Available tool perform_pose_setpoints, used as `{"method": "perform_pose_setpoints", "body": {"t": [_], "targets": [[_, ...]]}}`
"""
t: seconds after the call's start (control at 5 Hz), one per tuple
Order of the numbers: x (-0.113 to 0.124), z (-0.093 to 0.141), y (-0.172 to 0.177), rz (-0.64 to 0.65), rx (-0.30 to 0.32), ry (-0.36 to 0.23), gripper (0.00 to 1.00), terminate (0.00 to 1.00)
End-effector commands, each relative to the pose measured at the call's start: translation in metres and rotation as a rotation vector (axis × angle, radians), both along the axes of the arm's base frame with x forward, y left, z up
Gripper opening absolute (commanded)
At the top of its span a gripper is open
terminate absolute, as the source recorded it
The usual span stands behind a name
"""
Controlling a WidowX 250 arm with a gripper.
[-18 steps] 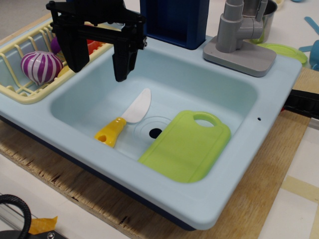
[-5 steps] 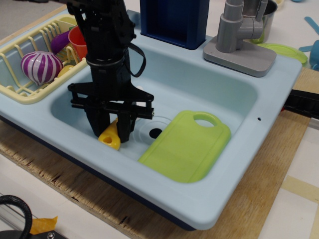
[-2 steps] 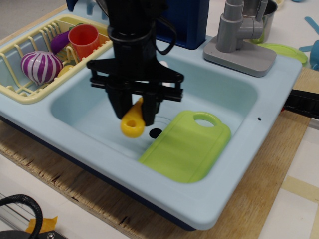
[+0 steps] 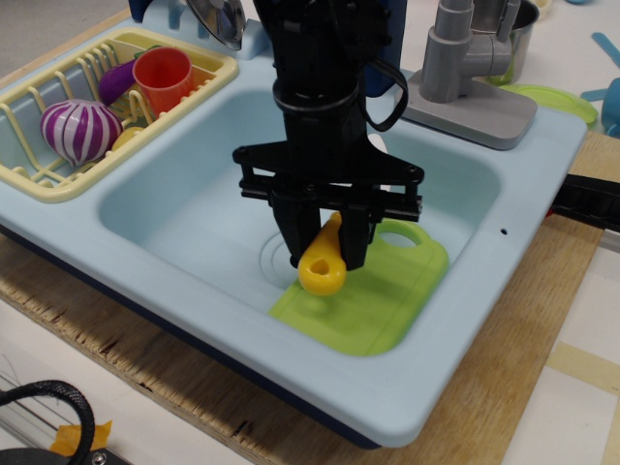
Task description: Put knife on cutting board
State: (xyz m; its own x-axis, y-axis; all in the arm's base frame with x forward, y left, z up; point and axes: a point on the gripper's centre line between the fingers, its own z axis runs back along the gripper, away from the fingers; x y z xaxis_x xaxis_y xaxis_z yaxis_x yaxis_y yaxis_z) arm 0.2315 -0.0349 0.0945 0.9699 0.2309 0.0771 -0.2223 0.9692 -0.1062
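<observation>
Carry step: gripper [image 4: 325, 254] clenched on the knife [image 4: 324, 264] by its yellow handle, held in the air over the near-left part of the cutting board [image 4: 387, 291] in the sink [image 4: 174, 208]; next, lower and let go.

Glossy plastic knife [image 4: 323, 268], cutting board [image 4: 387, 295]; rough wood base [image 4: 174, 387].

i see open sink [image 4: 174, 208] floor left of the gripper [image 4: 325, 247], which hangs with the knife [image 4: 324, 263] over the cutting board [image 4: 387, 300]. the basin walls hem it in on every side; the grey faucet [image 4: 465, 68] and blue block [image 4: 383, 39] crowd the rear, the dish rack [image 4: 58, 179] the left.
</observation>
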Motion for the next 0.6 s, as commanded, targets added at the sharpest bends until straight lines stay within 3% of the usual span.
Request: {"method": "perform_pose_setpoints", "body": {"t": [0.0, 0.2, 0.4], "targets": [[0.0021, -0.0037, -0.0039, -0.051, -0.059, -0.018, 1.00, 0.00], [0.0021, -0.0037, -0.0039, -0.051, -0.059, -0.018, 1.00, 0.00], [0.0021, -0.0037, -0.0039, -0.051, -0.059, -0.018, 1.00, 1.00]]}}
